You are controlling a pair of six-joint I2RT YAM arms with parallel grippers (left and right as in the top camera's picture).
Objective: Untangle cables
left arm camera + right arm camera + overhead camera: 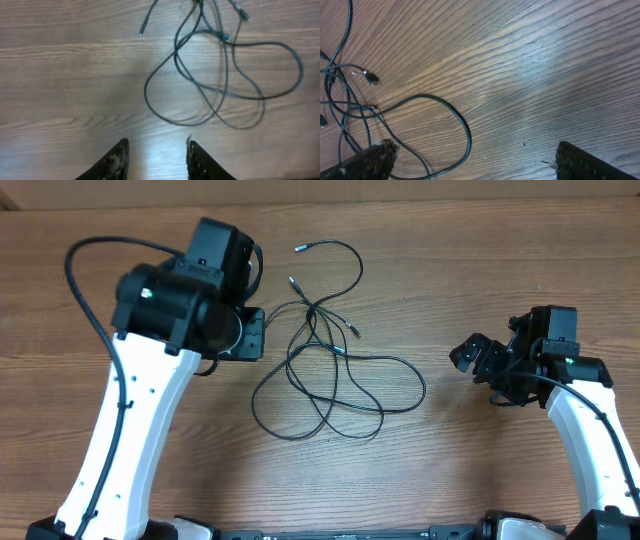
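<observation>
Cables (313, 313) are lying in one loose tangle at centre frame in the overhead view, flat on the table (500, 470), between the two arms. Several strands are crossing at one spot in the upper middle of the pile, with big loops spreading out below and to the right. Four small plug ends are showing around the upper part; the top one (298, 248) is sitting free, clear of the loops.

Left gripper (156, 155) is hovering just left of the pile, jaws apart, nothing between them. In its wrist view the tangle is filling the upper right of the frame and the fingers are over bare wood.

Right gripper (472, 157) is sitting well right of the pile in the overhead view, jaws spread wide and empty. In its wrist view the rightmost loop is curving in near the lower-left finger; cannot tell whether they are touching.

Judgement: nothing grasped yet, untangling not started.

Risks from here:
- Pinching at the crossing is likely catching two or three strands at once, and pulling then would be tightening the knot.
- Pulling a mid-loop instead of a plug end would be dragging the whole pile, since nothing is anchoring it.
- Thin cord flat on wood: pads could be closing over it and missing, or slipping off.
- Plug ends could be snagging in loops while being drawn through.
</observation>
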